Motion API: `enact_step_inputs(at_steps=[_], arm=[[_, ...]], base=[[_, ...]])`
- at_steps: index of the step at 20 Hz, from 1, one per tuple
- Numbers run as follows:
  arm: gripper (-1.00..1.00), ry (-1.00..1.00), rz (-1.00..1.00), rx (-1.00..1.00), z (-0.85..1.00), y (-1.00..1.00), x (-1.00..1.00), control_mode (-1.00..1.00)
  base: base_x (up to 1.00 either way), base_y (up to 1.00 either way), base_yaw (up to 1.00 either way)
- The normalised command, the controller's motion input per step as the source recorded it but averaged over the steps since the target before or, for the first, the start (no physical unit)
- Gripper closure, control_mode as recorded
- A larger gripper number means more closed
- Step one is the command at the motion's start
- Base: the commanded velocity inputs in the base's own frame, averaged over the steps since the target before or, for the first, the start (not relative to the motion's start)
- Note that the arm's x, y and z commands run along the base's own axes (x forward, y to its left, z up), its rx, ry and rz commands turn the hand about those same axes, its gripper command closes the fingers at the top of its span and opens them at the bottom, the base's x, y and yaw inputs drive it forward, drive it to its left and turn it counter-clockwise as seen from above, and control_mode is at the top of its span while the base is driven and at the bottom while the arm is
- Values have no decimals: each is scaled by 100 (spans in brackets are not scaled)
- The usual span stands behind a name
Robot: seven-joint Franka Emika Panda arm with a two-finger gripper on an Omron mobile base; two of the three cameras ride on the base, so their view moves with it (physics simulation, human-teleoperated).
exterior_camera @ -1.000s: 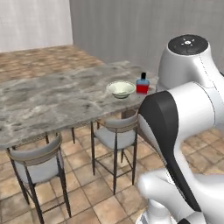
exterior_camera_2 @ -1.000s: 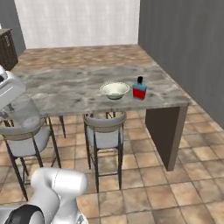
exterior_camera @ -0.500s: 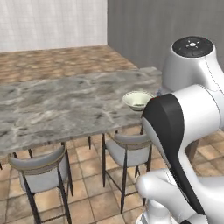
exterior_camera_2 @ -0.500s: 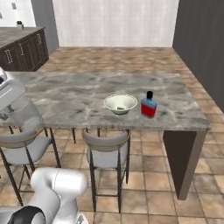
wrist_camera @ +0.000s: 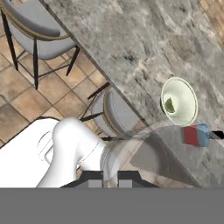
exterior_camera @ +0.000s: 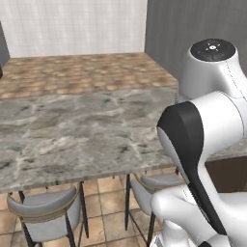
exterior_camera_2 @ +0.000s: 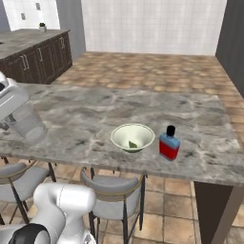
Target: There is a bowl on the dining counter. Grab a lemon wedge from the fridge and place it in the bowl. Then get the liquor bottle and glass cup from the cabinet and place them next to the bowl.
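The dining counter (exterior_camera_2: 86, 119) (exterior_camera: 72, 130) stretches across both base views. On it stands a pale bowl (exterior_camera_2: 133, 137) (wrist_camera: 179, 101) with a green lemon wedge (exterior_camera_2: 132, 143) (wrist_camera: 169, 105) inside. Just right of the bowl is the liquor bottle (exterior_camera_2: 169, 144) (wrist_camera: 197, 134), upright, blue over red with a black cap. At the left edge of the right base view my gripper (exterior_camera_2: 14, 116) is shut on the translucent glass cup (exterior_camera_2: 26, 126), held above the counter's near left part. In the hand view the cup (wrist_camera: 140, 148) shows see-through just past the finger tips (wrist_camera: 110, 178).
Grey padded stools (exterior_camera_2: 112, 195) (exterior_camera: 46, 212) stand tucked under the counter's near edge. Dark brown cabinets (exterior_camera_2: 38, 57) line the back left. The counter's dark end panel (exterior_camera_2: 214, 205) drops to the tiled floor at the right. My own arm blocks the right of the left base view.
The whole scene has shifted as the base moved: the counter is nearer, and bowl and bottle slid right, behind the arm in the left base view. The cup stays in my gripper.
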Motion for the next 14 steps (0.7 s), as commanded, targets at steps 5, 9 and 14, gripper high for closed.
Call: enact_step_inputs(at_steps=[5,9,14], arm=[[100,4,5,0,-13,-8,61,-100],[100,0,0,0,-23,-14,95,-100],[100,6,1,0,-60,-10,100,-100]], base=[[13,-1,3],[0,0,0],[0,0,0]])
